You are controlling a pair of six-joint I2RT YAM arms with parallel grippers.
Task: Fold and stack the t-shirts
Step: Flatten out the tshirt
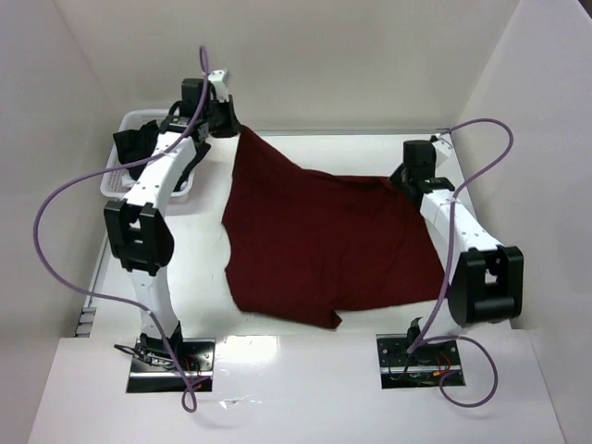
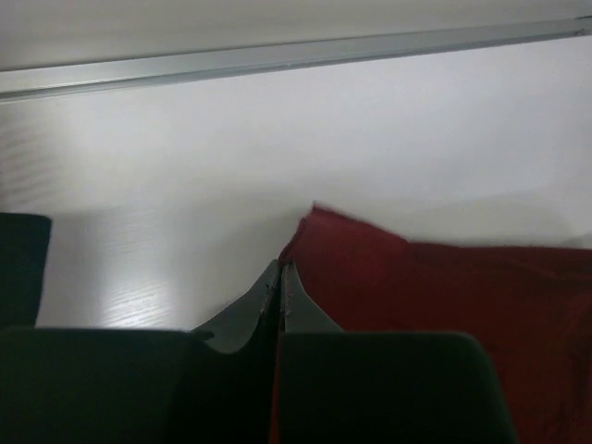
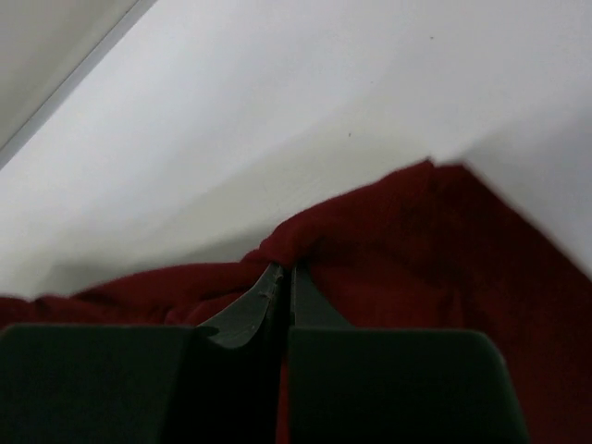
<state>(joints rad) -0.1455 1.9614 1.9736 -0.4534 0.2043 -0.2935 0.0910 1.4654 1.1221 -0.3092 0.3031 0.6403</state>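
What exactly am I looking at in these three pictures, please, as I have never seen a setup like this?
These are two white robot arms bolted at the near edge of a white table. The overhead view looks down from behind them; the other two come from a camera on each wrist. A maroon t-shirt is held up over the table. The left pincer is closed on its far corner, and the right pincer is closed on its right edge; in both wrist views the fingers meet on red cloth. At the far left stands a white mesh basket holding a black garment.
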